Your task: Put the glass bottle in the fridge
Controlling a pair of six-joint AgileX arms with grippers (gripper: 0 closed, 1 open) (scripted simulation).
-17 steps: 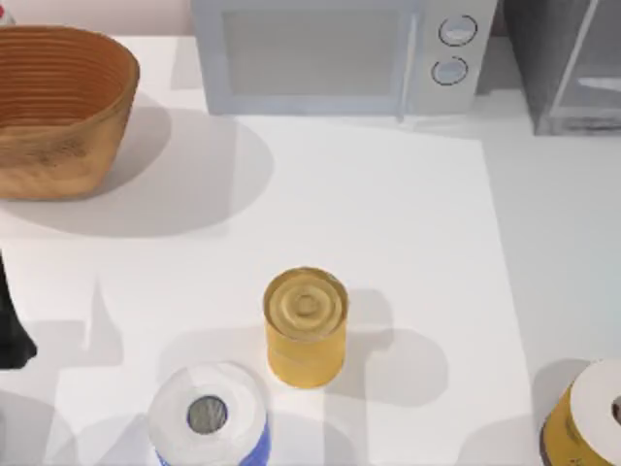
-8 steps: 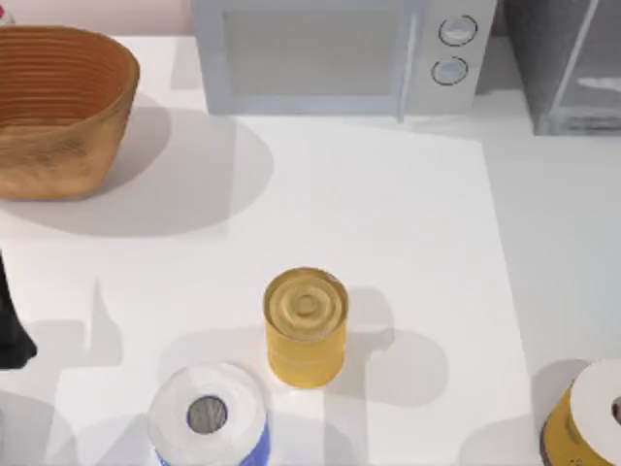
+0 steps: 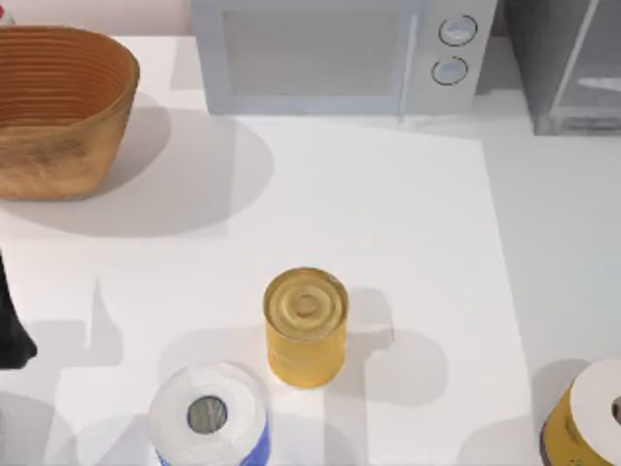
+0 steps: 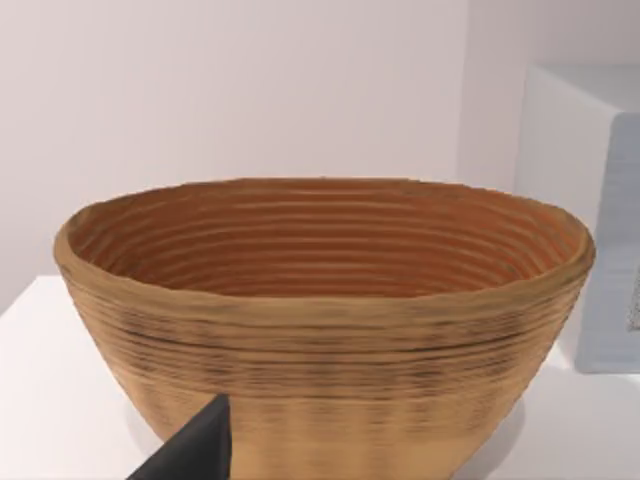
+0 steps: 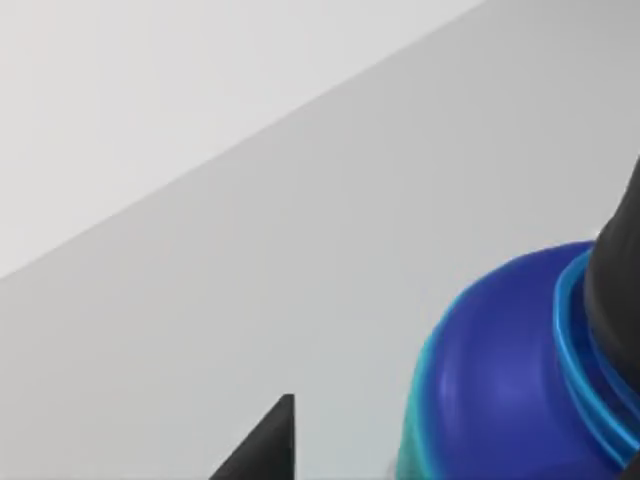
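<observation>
- Fridge (image 3: 558, 68), a large dark-grey box with a pale translucent door panel and a light slanted bar handle (image 3: 579, 44): far right corner of the desk (image 3: 408, 214), cut off by the top view's edge
- White-grey microwave with two round knobs (image 3: 335, 53): far edge, centre, just left of the fridge
- Deep-blue glossy bottle with light-blue rings (image 5: 510, 380): close up in the right wrist view, over a plain pale grey surface; its spot on the desk can't be told
- Right gripper (image 5: 440, 400) is at the bottle, fingers spread: one dark finger (image 5: 620, 270) overlaps the bottle's side, the other fingertip (image 5: 268, 440) stands apart from it with grey surface between
- Left arm (image 3: 12, 320): parked at the desk's left edge, near side
- Left gripper (image 4: 195, 455): low in front of the basket, not touching it; whether it's spread or closed can't be told
- Brown ribbed woven basket (image 3: 58, 107): far left of the desk, upright; the left wrist view looks into it, with the microwave's side beyond
- Yellow ribbed metal can (image 3: 306, 325): upright, near centre of the desk
- White paper roll in a blue wrapper (image 3: 209, 417): upright at the near edge, just left of the can, apart from it
- Yellow cylinder with a white top (image 3: 587, 413): near right corner, partly cut off by the frame
</observation>
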